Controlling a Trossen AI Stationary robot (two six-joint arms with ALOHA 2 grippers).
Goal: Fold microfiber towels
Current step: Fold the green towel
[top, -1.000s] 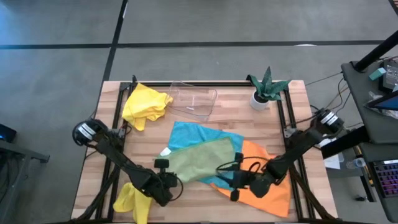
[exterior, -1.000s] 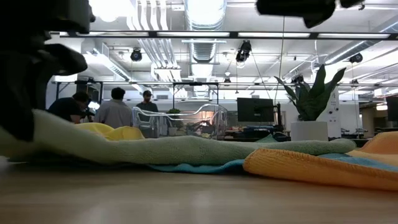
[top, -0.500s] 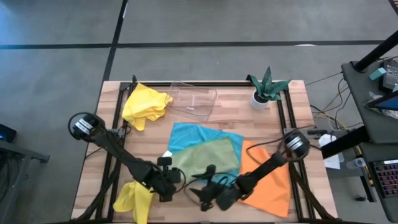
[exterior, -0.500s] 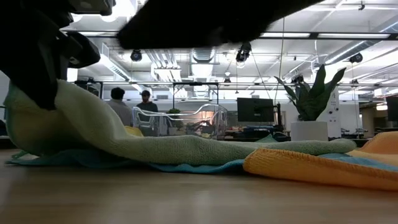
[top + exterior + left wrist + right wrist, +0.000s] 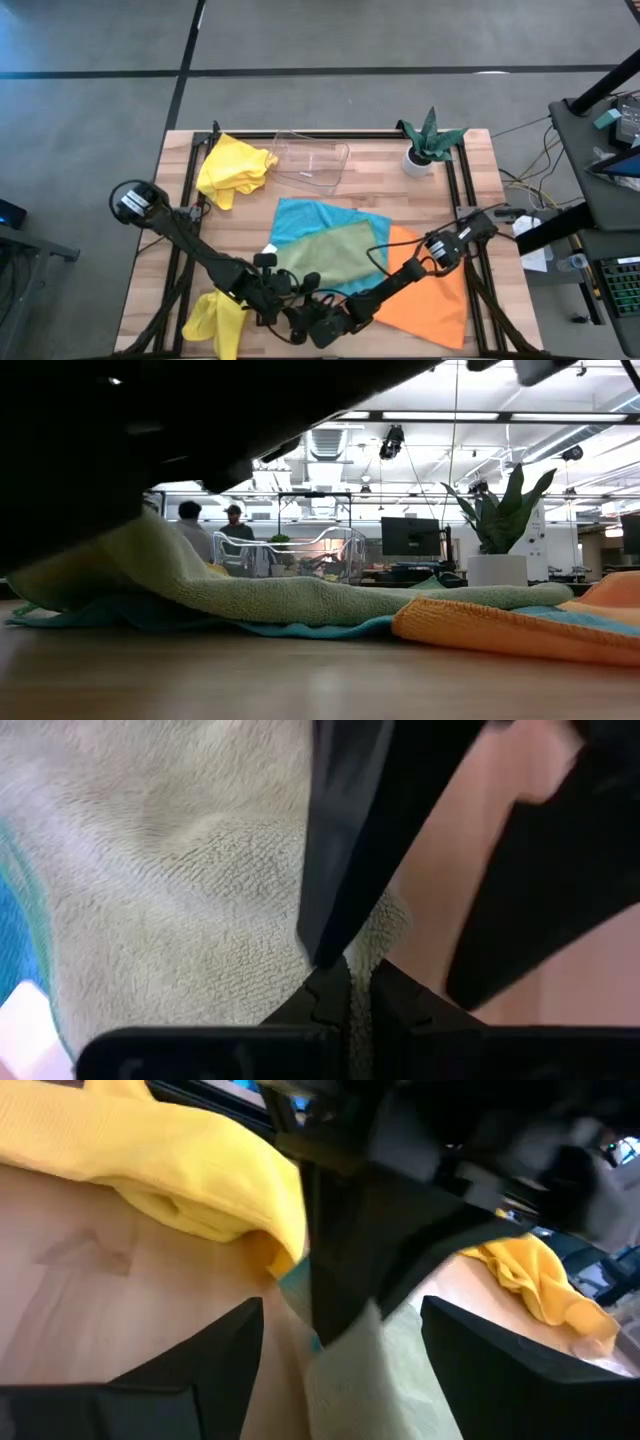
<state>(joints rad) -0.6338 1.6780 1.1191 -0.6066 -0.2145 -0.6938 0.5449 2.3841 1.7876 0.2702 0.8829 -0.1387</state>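
Five towels are in my views: the sage green towel (image 5: 335, 257) lies near the middle of the desk (image 5: 400, 200) on top of the turquoise towel (image 5: 305, 217), the orange towel (image 5: 430, 300) spreads out on the right side, one yellow towel (image 5: 235, 167) is crumpled at the far left corner beside the clear plastic tray (image 5: 315, 160), and a second yellow towel (image 5: 212, 322) is bunched at the near left edge. I have the left gripper (image 5: 268, 298) down at the near left corner of the green towel, and in the left wrist view its fingers (image 5: 325, 1000) are pressed together, pinching the edge of that cloth (image 5: 180, 890). From the low view I see that corner of the green towel (image 5: 170, 575) raised off the desk while the rest slopes down and lies flat over the turquoise one. The right gripper (image 5: 318, 325) has reached across to the near edge, just beside the left gripper; its fingers (image 5: 215, 1350) stand spread wide in the right wrist view, with the green cloth (image 5: 370, 1370) between them, and I cannot tell whether they touch it. A potted plant (image 5: 428, 140) stands at the far right corner.
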